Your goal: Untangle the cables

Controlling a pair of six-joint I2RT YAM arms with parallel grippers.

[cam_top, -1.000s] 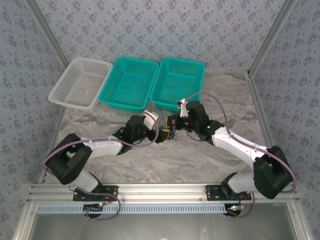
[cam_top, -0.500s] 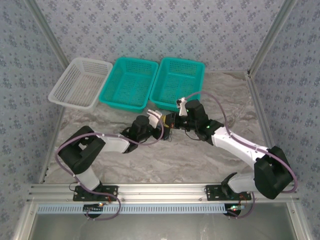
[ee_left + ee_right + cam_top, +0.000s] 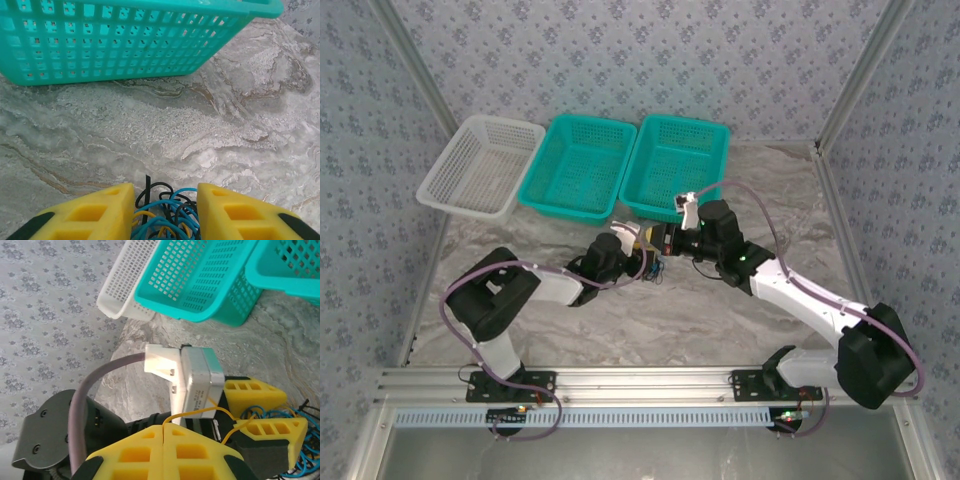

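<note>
Marbled grey desk [image 3: 150, 125] — the cables [image 3: 161, 220] sit bunched near a teal basket [image 3: 125, 40], between the left claw's [image 3: 165, 194] half-closed fingers; whether they pinch, I cannot tell. The right claw [image 3: 164, 432] is clenched on a yellow strand [image 3: 200, 411].

Left arm [image 3: 542, 288] and right arm [image 3: 800, 295] have white links, bulky black joints and a purple-grey cable [image 3: 100, 376] looping alongside. Left tool [image 3: 165, 195] and right tool [image 3: 164, 432] carry yellow fingers [image 3: 100, 217] with rectangular pockets; a green light [image 3: 741, 257] dots the right arm.
</note>
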